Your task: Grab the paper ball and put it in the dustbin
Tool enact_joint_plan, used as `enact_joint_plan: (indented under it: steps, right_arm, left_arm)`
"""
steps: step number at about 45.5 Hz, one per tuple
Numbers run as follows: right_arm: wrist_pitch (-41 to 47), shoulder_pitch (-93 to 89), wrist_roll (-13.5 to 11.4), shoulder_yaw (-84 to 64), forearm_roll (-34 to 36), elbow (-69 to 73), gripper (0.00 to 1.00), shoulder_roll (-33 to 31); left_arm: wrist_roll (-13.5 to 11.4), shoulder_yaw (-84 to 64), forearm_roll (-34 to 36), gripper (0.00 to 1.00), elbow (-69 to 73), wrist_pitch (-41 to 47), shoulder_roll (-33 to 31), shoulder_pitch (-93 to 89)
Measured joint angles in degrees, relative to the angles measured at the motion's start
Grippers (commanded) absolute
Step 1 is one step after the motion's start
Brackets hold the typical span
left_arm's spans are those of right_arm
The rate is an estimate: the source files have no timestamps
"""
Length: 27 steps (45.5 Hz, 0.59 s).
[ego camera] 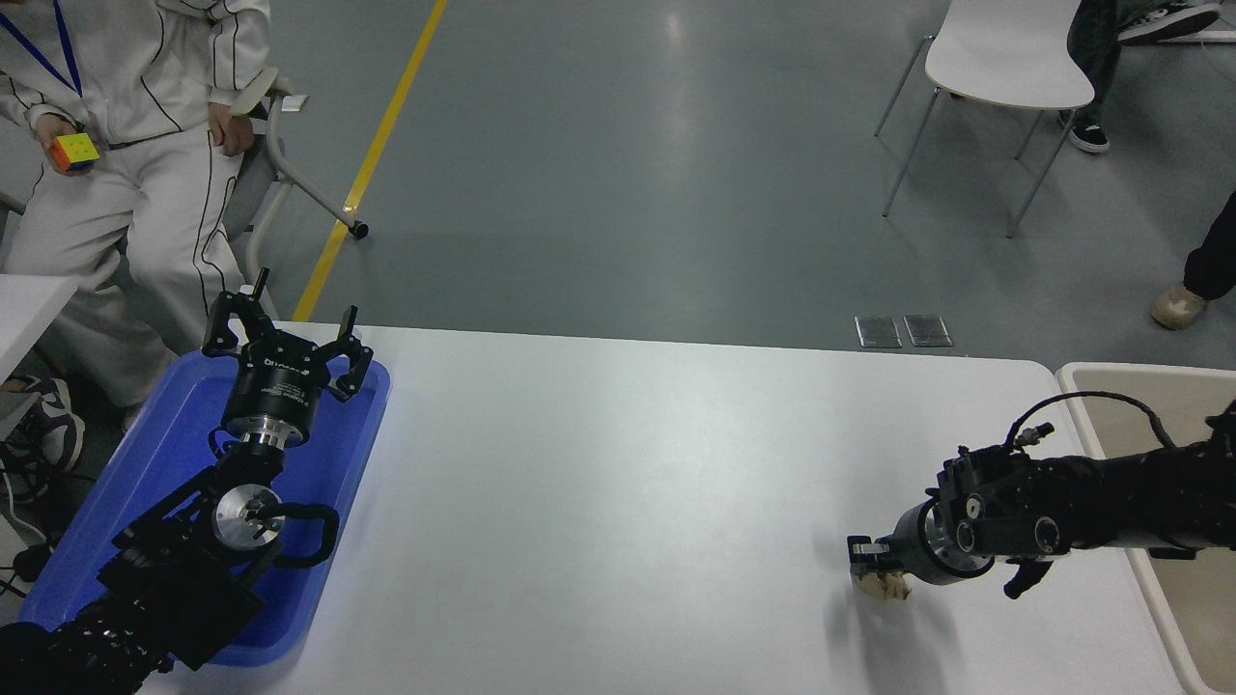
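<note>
step: grasp | right hand closed around crumpled tan paper ball, on white desk left of cream plastic dustbin | tip: confirm grip, lift clear over rim | left hand open, parked far left

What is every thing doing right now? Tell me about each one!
Crumpled tan paper ball: on the white table, mostly covered by the right black gripper.
Right black gripper: down on the ball; cannot tell if closed.
Left black gripper: open, parked above the shallow blue plastic tray.
Cream-beige plastic dustbin: beside the table's right end, open-topped; no ball visible inside.
</note>
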Motion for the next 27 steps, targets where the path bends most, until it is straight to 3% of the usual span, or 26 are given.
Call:
enact_joint_plan:
  steps: [27]
  right_arm:
    - [15.5, 8.8, 0.0, -2.7, 2.4, 3.5, 0.0, -3.3]
  left_arm:
    - [0.0, 0.0, 0.0, 1.0, 0.0, 0.0, 0.0, 0.0]
